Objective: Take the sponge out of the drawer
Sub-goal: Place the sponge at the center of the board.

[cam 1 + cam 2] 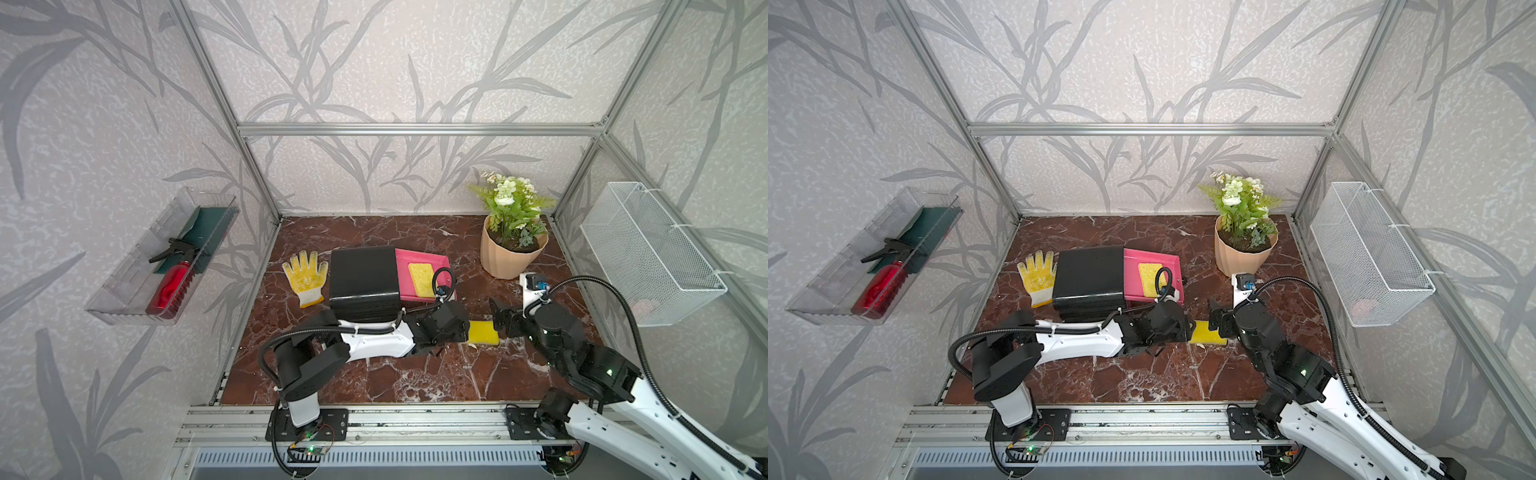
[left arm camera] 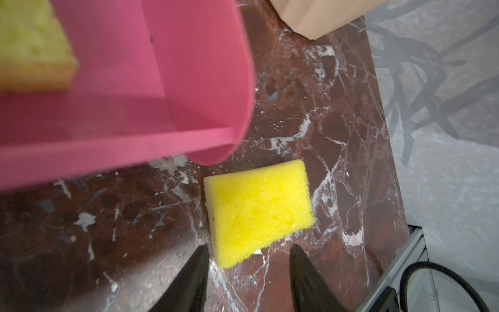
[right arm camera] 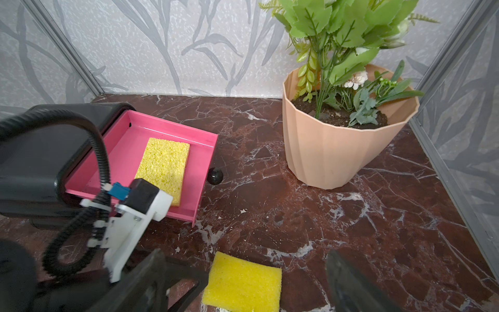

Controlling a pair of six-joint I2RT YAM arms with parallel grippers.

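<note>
Lying flat, the sponge (image 1: 484, 332) seemingly points lengthwise toward the left tool (image 2: 248, 250).

The counter (image 1: 374, 374) is dark red-brown marble with white veins. The box (image 1: 363, 282) on it is glossy black. The drawer (image 1: 402, 274) at its side is pink and holds a pale yellow sponge (image 1: 420, 279). A bright yellow sponge (image 1: 484, 332) lies near the box on the drawer side. On the box's opposite side, the glove (image 1: 305, 276) is yellow with a white cuff. Beyond the drawer, the ribbed pot (image 1: 505, 259) is peach. The walls (image 1: 415, 62) are pale grey with darker grey leaf shapes.
</note>
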